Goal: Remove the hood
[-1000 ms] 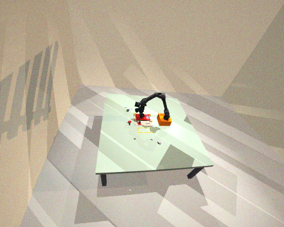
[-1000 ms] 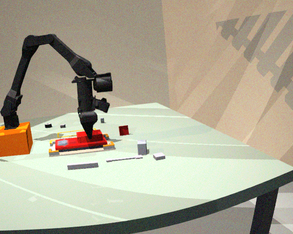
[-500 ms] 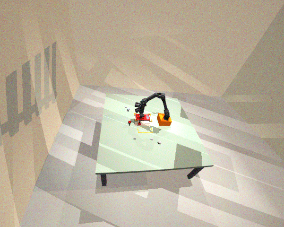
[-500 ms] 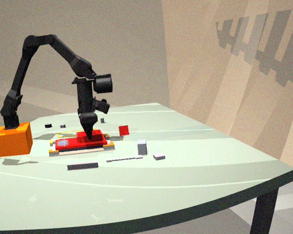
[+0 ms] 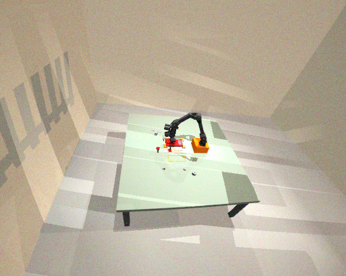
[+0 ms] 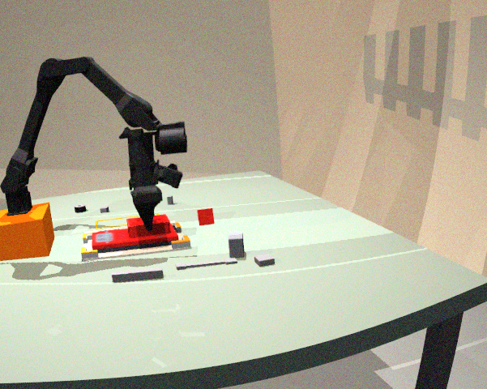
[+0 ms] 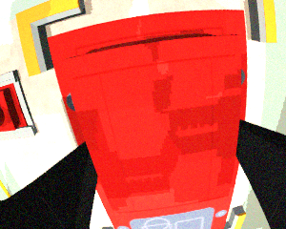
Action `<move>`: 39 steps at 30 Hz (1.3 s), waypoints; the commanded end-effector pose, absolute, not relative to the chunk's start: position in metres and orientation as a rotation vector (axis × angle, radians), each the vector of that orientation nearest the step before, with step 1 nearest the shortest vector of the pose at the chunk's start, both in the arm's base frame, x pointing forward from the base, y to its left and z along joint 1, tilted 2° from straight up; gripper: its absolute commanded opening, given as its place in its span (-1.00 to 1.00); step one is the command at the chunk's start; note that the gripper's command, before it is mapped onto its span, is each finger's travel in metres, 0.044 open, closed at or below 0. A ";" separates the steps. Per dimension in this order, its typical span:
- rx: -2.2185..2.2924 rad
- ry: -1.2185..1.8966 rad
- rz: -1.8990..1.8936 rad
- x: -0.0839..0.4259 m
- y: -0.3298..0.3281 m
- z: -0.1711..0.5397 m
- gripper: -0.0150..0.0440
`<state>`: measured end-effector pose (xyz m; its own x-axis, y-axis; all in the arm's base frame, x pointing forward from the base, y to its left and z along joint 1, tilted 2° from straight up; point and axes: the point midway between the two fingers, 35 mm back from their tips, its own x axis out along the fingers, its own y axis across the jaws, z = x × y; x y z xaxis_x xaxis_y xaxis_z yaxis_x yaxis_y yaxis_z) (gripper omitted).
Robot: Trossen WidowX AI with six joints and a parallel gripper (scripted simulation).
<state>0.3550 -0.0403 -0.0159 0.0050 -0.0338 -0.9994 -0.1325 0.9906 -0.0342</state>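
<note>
The red toy car (image 5: 175,143) (image 6: 113,239) sits on a pale plate with yellow corner pieces, left of the arm's orange base (image 5: 200,146) (image 6: 20,236). Its red hood (image 6: 163,224) (image 7: 162,90) fills the wrist view, with a grey emblem at its lower end. My gripper (image 5: 171,140) (image 6: 148,228) (image 7: 163,136) points straight down onto the car. Its dark fingers press the hood's two long sides, and it is shut on the hood. The hood still rests on the car. The marked area is a yellow outline (image 5: 176,155) (image 6: 111,218) on the table just beside the car.
A red cube (image 6: 205,216) and a small red piece (image 5: 158,148) lie near the car. Grey blocks (image 6: 236,245) (image 6: 263,259) (image 6: 137,274) and a thin grey bar (image 6: 205,262) lie in front of it. Small parts (image 5: 193,173) (image 6: 79,207) are scattered beyond the outline.
</note>
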 end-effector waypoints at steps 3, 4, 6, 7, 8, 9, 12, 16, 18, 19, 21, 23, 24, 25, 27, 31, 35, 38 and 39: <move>-0.130 1.565 0.078 0.355 -0.040 -0.011 -0.49; -0.130 1.565 0.078 0.355 -0.040 -0.011 -0.49; -0.131 1.565 0.078 0.355 -0.040 -0.009 -0.49; -0.131 1.565 0.078 0.355 -0.040 -0.009 -0.49; -0.131 1.565 0.078 0.355 -0.040 -0.008 -0.49; -0.131 1.565 0.078 0.355 -0.040 -0.007 -0.49; -0.131 1.565 0.078 0.355 -0.040 -0.005 -0.49; -0.131 1.565 0.078 0.355 -0.040 -0.003 -0.49; -0.131 1.565 0.078 0.355 -0.040 -0.002 -0.49; -0.131 1.565 0.078 0.355 -0.040 -0.001 -0.49; -0.131 1.565 0.078 0.355 -0.040 0.000 -0.49; -0.131 1.565 0.078 0.355 -0.040 0.002 -0.49; -0.131 1.565 0.078 0.355 -0.039 0.002 -0.49; -0.131 1.565 0.078 0.355 -0.039 0.003 -0.49; -0.131 1.565 0.078 0.355 -0.039 0.004 -0.49; -0.131 1.565 0.078 0.355 -0.039 0.007 -0.49; -0.131 1.565 0.078 0.355 -0.039 0.010 -0.49; -0.131 1.565 0.078 0.356 -0.039 0.018 -0.49; -0.131 1.565 0.078 0.356 -0.039 0.023 -0.49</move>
<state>0.3534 -0.0393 0.0112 -0.0045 -0.0328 -0.9995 -0.1353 0.9903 -0.0319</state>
